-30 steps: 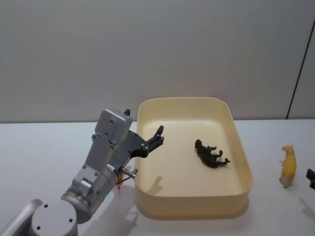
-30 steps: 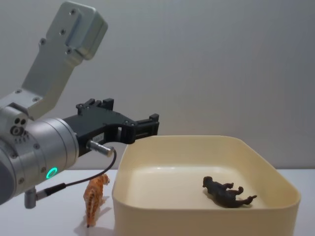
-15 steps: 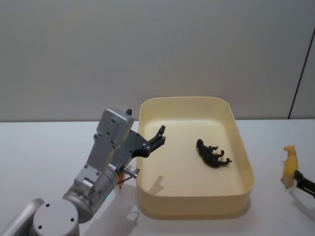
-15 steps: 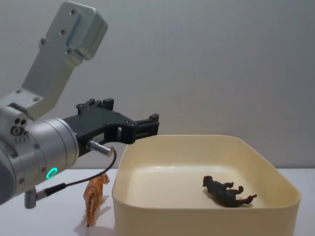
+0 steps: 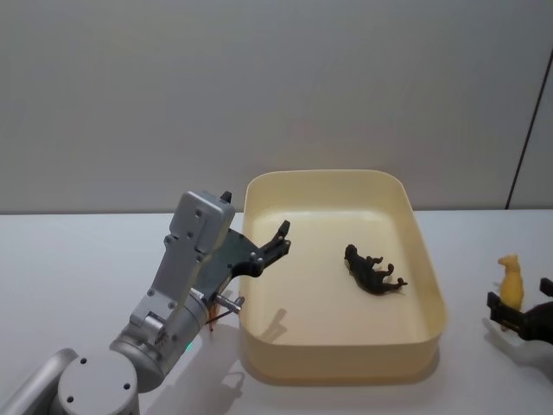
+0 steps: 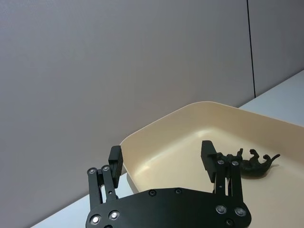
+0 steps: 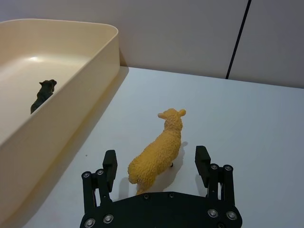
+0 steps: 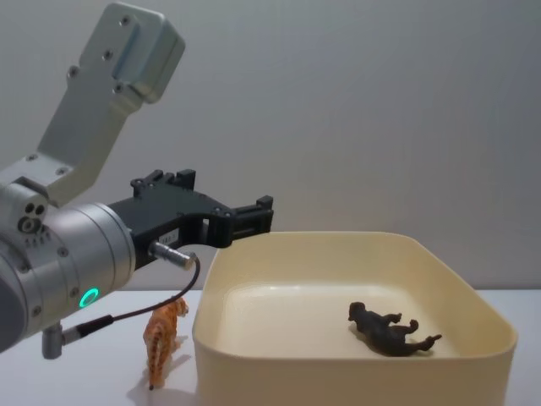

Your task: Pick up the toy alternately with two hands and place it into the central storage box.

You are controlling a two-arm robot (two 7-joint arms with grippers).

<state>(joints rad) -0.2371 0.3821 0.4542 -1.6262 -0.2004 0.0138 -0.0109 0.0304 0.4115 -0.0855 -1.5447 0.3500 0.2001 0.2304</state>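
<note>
The cream storage box (image 5: 328,179) sits mid-table with a dark brown toy animal (image 5: 373,271) lying on its floor. To its right a yellow sheep toy (image 7: 159,149) stands on the table. My right gripper (image 7: 156,160) is open, one finger on each side of the sheep's hind end, with gaps on both sides. In the head view this gripper (image 5: 518,298) reaches in from the right edge at the sheep (image 5: 511,278). My left gripper (image 5: 282,239) hangs open and empty over the box's left rim. An orange tiger toy (image 8: 165,337) stands left of the box, under the left arm.
The white table (image 5: 78,259) runs up to a grey wall behind the box. The left arm's silver body with its green ring light (image 8: 88,297) and a cable (image 8: 127,317) hangs close above the tiger. Bare tabletop (image 7: 247,123) lies beyond the sheep.
The right gripper has come in from the right edge and now brackets the yellow sheep. The left arm, the box and the dark toy have not moved.
</note>
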